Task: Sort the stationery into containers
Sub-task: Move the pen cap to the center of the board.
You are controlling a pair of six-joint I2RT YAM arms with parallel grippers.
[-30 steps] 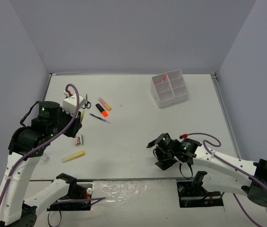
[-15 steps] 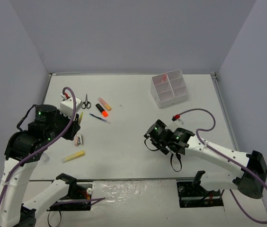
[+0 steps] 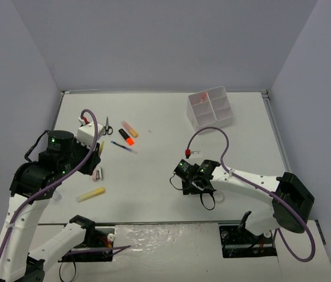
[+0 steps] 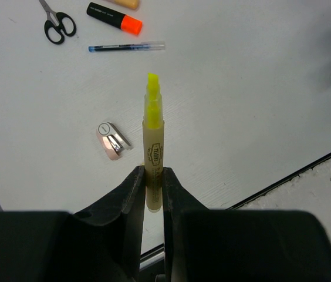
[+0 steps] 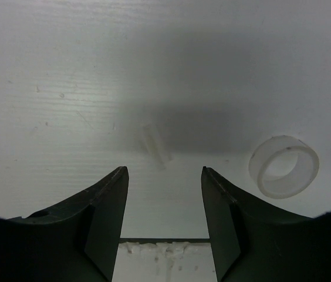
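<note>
From above, your organiser (image 3: pixel 210 110) sits at the far right of the counter (image 3: pixel 154 176). It is a white plastic box of square cells, with a pink pen (image 3: pixel 203 95) leaning in a far cell. At the far left lie the scissors (image 3: pixel 107 126), a peach highlighter (image 3: pixel 130 128) side by side with an orange-black highlighter (image 3: pixel 128 137), and a thin blue pen (image 3: pixel 124 147) just in front of those 2. A yellow highlighter (image 3: pixel 91 194) lies alone near the front edge. A pink piece (image 3: pixel 98 173) rests just beside the left arm (image 3: pixel 54 155). The right arm (image 3: pixel 253 185) reaches to mid-counter, and its purple cable (image 3: pixel 212 130) arches between it and the organiser.

In the left wrist view, your left claw (image 4: pixel 152 171) is pinched narrow on the held highlighter (image 4: pixel 153 126). It grips the lower barrel, and the uncapped chisel tip points away. The barrel is pale and translucent, with black print. Below it on the counter, the pink piece is rounded with a shiny metal face. The blue pen has a clear barrel, and the scissors have black loop handles.

In the right wrist view, your right claw (image 5: pixel 162 170) stands about half wide and holds nothing. Its fingers (image 5: pixel 104 211) are dark and matte. A short white stub (image 5: pixel 155 143) lies on the counter beyond the gap. The tape ring (image 5: pixel 284 166), milky and smooth, lies flat to the right of the claw, apart from it. The counter is matte white with fine streaks.
</note>
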